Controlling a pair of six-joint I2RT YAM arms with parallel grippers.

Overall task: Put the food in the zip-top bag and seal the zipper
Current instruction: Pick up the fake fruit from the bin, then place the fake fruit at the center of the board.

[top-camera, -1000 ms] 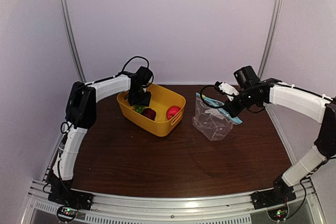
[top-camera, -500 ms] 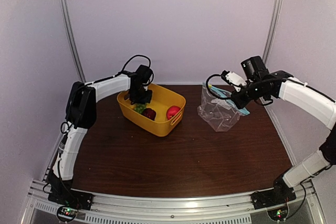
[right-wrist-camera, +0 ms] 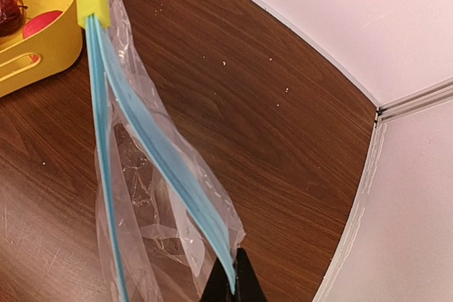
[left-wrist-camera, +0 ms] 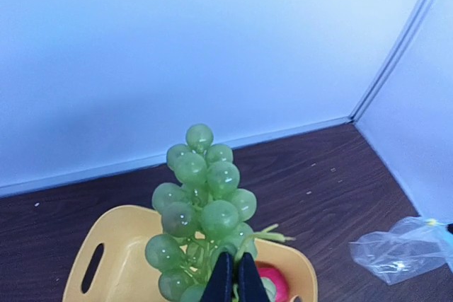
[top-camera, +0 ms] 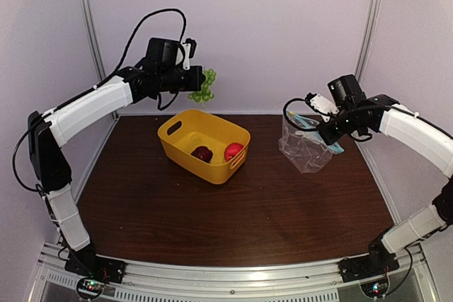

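Note:
My left gripper (top-camera: pixel 192 84) is shut on the stem of the green grape bunch (top-camera: pixel 202 89), holding it high above the back of the yellow basket. In the left wrist view the grape bunch (left-wrist-camera: pixel 205 203) stands above the closed fingertips (left-wrist-camera: pixel 225 277). A pink-red fruit (top-camera: pixel 233 151) and a dark maroon fruit (top-camera: pixel 202 153) lie in the basket. My right gripper (top-camera: pixel 322 126) is shut on the end of the zipper (right-wrist-camera: pixel 152 139), the blue strip of the clear zip-top bag (top-camera: pixel 304 150), which hangs to the table. The bag's mouth gapes open, with a yellow slider (right-wrist-camera: pixel 93 5) at its far end.
The yellow basket (top-camera: pixel 177 132) sits at the back middle of the brown table, with its handle slots facing left and right. Pale walls and metal corner posts close in the back and sides. The bag hangs near the table's back right corner (right-wrist-camera: pixel 371 114).
My left gripper shut on the grape bunch inside the basket and lifted it high above the basket. My right gripper carried the bag a little to the right.

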